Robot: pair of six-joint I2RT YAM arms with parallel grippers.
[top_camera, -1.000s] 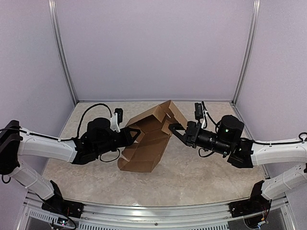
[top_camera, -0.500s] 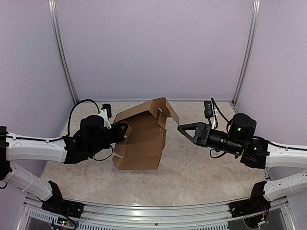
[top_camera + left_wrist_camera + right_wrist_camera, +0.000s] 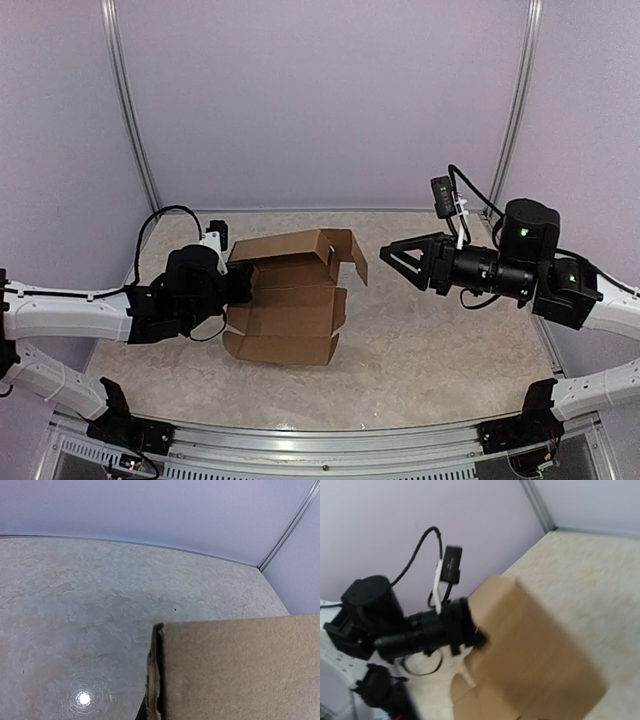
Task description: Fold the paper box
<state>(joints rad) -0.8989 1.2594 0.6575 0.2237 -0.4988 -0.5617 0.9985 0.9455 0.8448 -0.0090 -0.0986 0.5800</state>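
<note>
Paper box (image 3: 290, 305): part-folded, left of centre held up above the table (image 3: 420, 345), one flap raised at its far right corner. Left gripper (image 3: 240, 285): pinched tight on the box's left edge; the cardboard fills the lower right of the left wrist view. Right gripper (image 3: 386, 253): in the air right of the box, well apart from it, carrying nothing. Cannot tell its jaw gap from this angle.
</note>
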